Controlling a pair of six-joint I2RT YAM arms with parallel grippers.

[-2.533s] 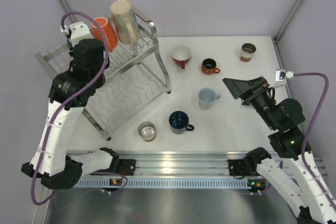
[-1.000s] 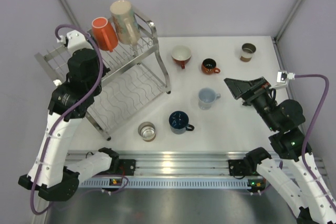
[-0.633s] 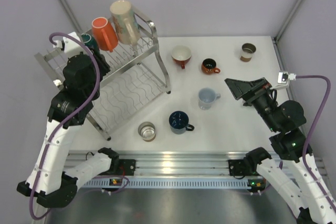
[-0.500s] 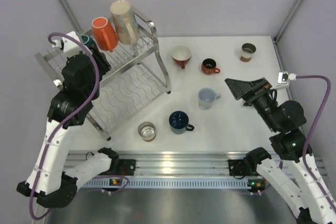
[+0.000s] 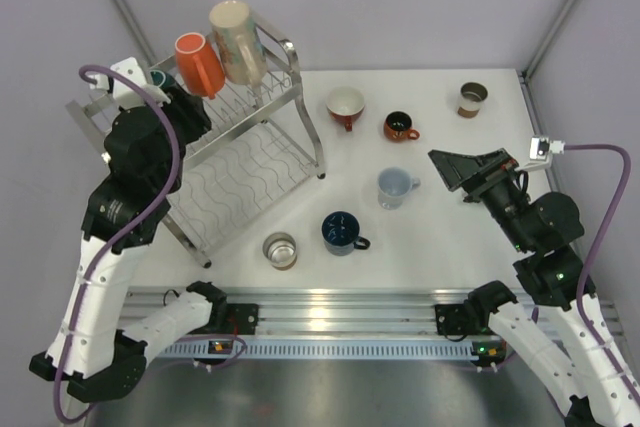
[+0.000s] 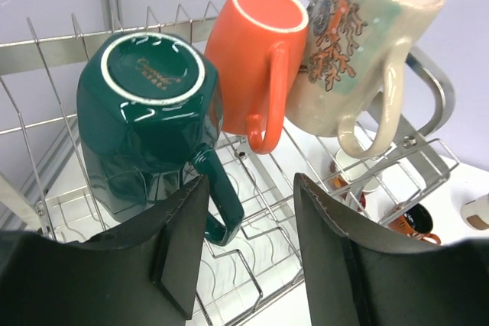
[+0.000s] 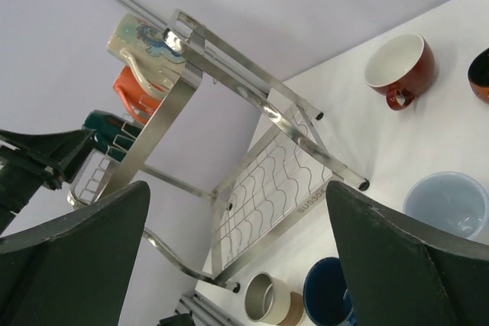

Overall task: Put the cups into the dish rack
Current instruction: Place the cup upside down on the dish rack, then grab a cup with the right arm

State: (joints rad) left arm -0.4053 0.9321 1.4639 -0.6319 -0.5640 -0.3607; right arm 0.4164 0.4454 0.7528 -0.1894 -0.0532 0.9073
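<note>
The dish rack (image 5: 245, 162) stands at the left. On its upper tier, upside down, are a dark teal cup (image 6: 145, 120), an orange cup (image 6: 256, 51) and a tall beige mug (image 6: 359, 43). My left gripper (image 6: 250, 181) is open and empty, just in front of the teal cup's handle; it also shows in the top view (image 5: 188, 115). My right gripper (image 5: 455, 169) is open and empty, held above the table right of the pale blue cup (image 5: 395, 187). A navy cup (image 5: 342, 232), a metal cup (image 5: 280, 250), a red cup (image 5: 345, 105) and a small brown cup (image 5: 400, 127) stand on the table.
A beige and brown cup (image 5: 472, 99) stands at the far right corner. The rack's lower tier (image 7: 283, 181) holds nothing. Grey walls and frame posts close the table at left, back and right. The arm bases and a rail run along the near edge.
My left gripper has opened wider at the rack's upper tier, leaving the dark teal cup there beside the orange one. The right arm has barely moved.
</note>
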